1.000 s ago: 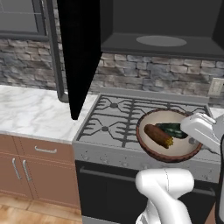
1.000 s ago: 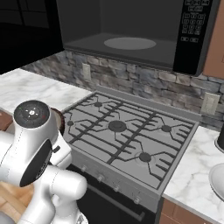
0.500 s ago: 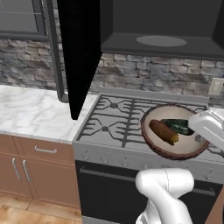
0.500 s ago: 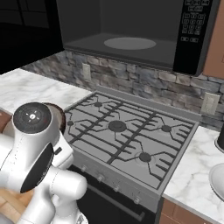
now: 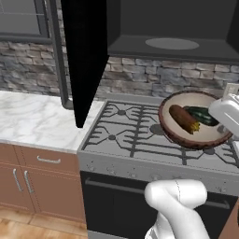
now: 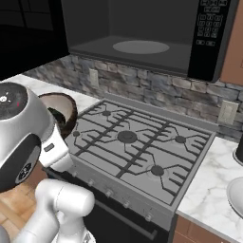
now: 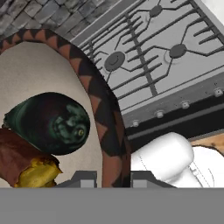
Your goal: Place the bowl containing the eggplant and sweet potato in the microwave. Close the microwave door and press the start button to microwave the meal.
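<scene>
The dark-brown bowl (image 5: 173, 133) hangs tilted above the right side of the stove, its open face turned toward the left base camera. In it lie the reddish sweet potato (image 5: 183, 118) and the dark eggplant (image 5: 203, 115). My gripper (image 7: 113, 180) is shut on the bowl's rim (image 7: 106, 127), one finger on each side; the eggplant (image 7: 51, 123) and sweet potato (image 7: 19, 162) sit just inside. Higher up, the microwave (image 5: 172, 44) stands open with its turntable bare, and the microwave door (image 5: 84, 56) is swung out to the left. The bowl (image 6: 64, 107) peeks out behind my arm.
The gas stove (image 6: 137, 147) lies below the bowl. Marble counters flank it left (image 5: 32, 121) and right (image 6: 213, 175). A white bowl (image 6: 236, 193) sits at the right counter's edge. The keypad (image 6: 211, 23) is on the microwave's right side.
The bowl has risen above the stove and moved slightly right, tilting more toward the camera. The grip on its rim is unchanged.
</scene>
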